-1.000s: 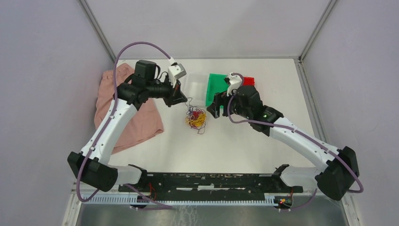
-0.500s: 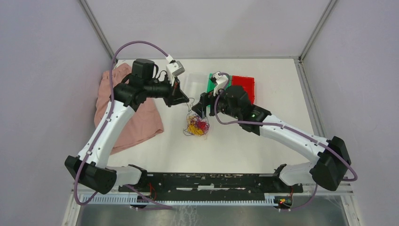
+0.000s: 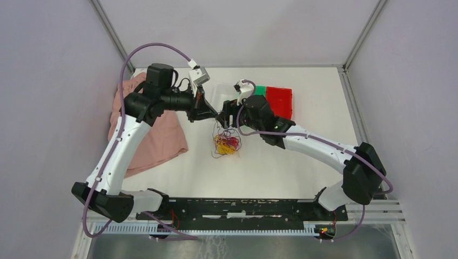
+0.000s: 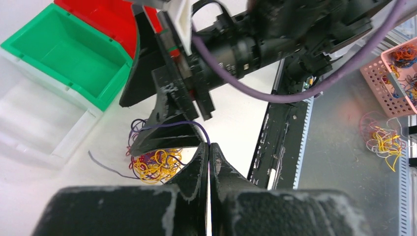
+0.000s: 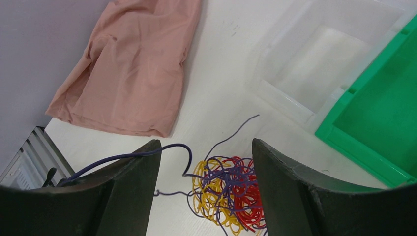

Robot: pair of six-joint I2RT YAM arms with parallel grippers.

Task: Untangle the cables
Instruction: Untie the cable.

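The cables [image 3: 226, 144] are a small tangle of red, yellow and dark purple wires hanging in the air over the white table. My left gripper [image 3: 215, 115] hangs above it, shut on one purple wire [image 4: 187, 125] that arcs up from the tangle [image 4: 153, 164] to its fingertips [image 4: 209, 146]. My right gripper [image 3: 225, 116] is close beside the left one, open, with its fingers straddling the tangle [image 5: 231, 191] from above. The taut purple wire [image 5: 169, 146] runs across the right gripper's left finger [image 5: 133, 182]. The right gripper [image 5: 205, 142] holds nothing.
A pink cloth [image 3: 156, 140] lies at the left. A clear bin [image 3: 221, 94], a green bin [image 3: 261, 90] and a red bin [image 3: 280, 100] stand behind the grippers. Off the table, a pink basket [image 4: 393, 73] and loose wires [image 4: 383, 140] show in the left wrist view.
My right arm has swung left, from beside the green bin to right next to my left gripper above the tangle. The left gripper has drawn the purple wire a little up and back.
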